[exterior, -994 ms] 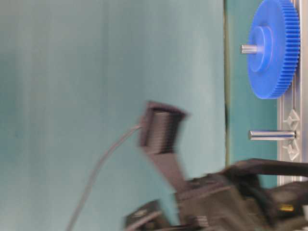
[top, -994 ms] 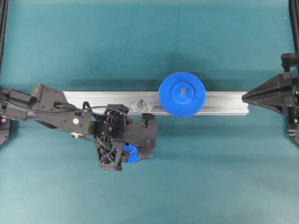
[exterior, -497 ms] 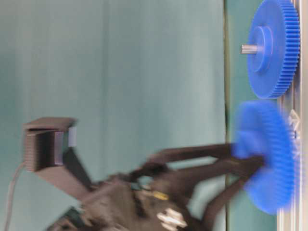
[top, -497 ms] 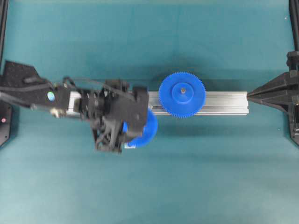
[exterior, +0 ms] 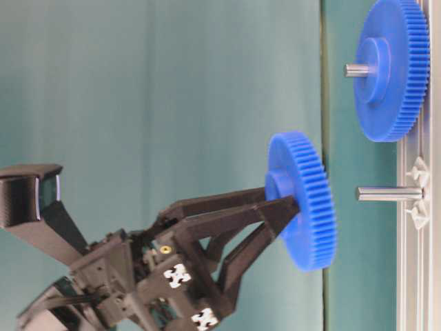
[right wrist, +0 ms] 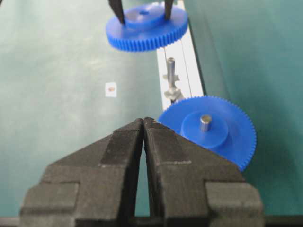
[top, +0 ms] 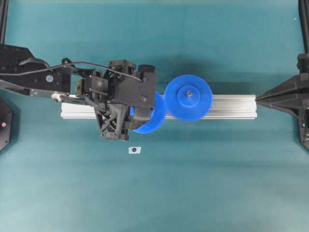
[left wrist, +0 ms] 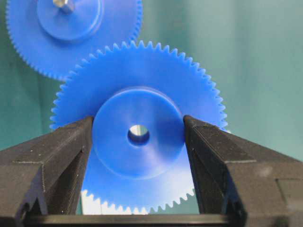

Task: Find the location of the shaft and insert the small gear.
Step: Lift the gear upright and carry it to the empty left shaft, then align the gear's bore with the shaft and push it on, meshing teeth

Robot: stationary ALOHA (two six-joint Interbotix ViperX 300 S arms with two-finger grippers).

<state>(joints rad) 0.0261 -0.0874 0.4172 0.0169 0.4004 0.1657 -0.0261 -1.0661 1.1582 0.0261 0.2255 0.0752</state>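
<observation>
Gear first: small gear (left wrist: pixel 137 137) is clamped by its raised hub betw. the left gripper (left wrist: pixel 138 142) jaws, held in the air w/ its face tilted, above the rail's near edge and just left of the larger gear (top: pixel 188 97). Table-level view shows what overhead hides: the shaft (exterior: pixel 387 194) stands bare on the aluminium rail (top: pixel 231 107), w/ a clear gap betw. its tip and the gear, and the gear's centre hole sits off the pin's line. Left wrist view shows the hole open. Right wrist view shows the pin free on all sides. Wide bare tabletop (top: pixel 217 183) toward the near edge, only a white tag (top: pixel 133 150) there. Left arm reaches along the rail, wrist tipped down. Right gripper (right wrist: pixel 143 124) is parked by the rail's right end, jaws together.
</observation>
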